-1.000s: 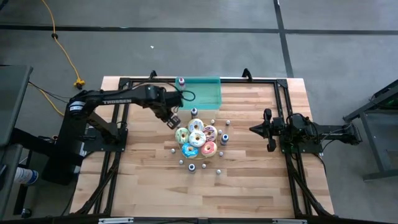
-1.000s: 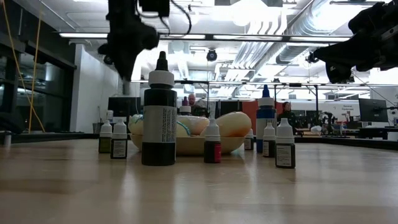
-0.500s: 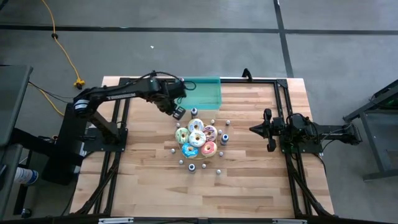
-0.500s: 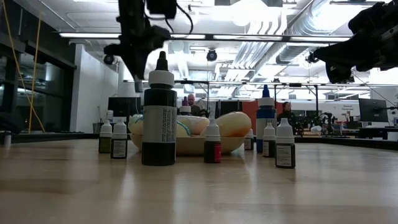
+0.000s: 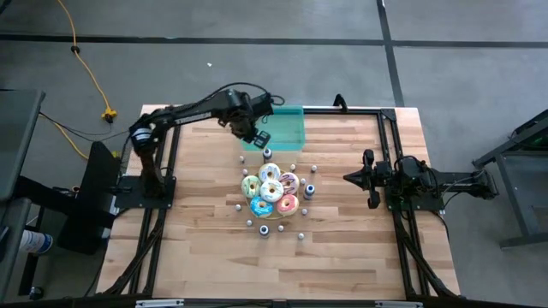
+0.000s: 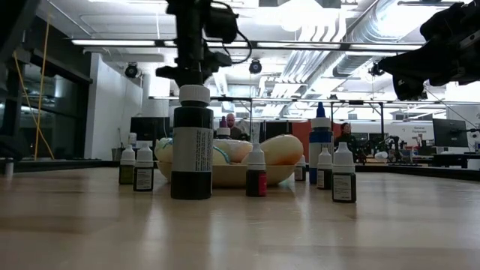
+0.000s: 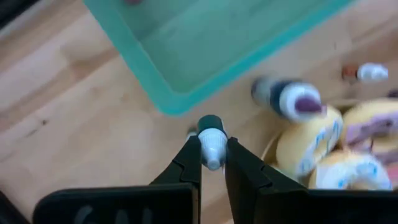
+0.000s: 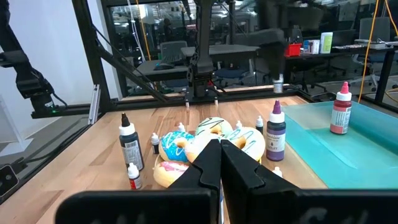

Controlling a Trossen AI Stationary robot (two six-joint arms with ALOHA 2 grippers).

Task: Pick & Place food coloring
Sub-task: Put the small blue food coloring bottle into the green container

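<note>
Translucent teal plastic tray [image 5: 287,127]; matt wood-plank table [image 5: 205,257].

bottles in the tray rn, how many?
1: pink-capped bottle standing in the tray by one corner. Left gripper holds a second bottle at the tray's edge. Arm may hide more.

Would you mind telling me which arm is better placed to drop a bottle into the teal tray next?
Left. Its hand grips a small bottle beside the teal tray; the right hand waits empty.

Wooden table [image 5: 342,257], teal tray [image 5: 287,128], plate of donuts [image 5: 271,190], small food coloring bottles [image 5: 309,192] around it
</note>
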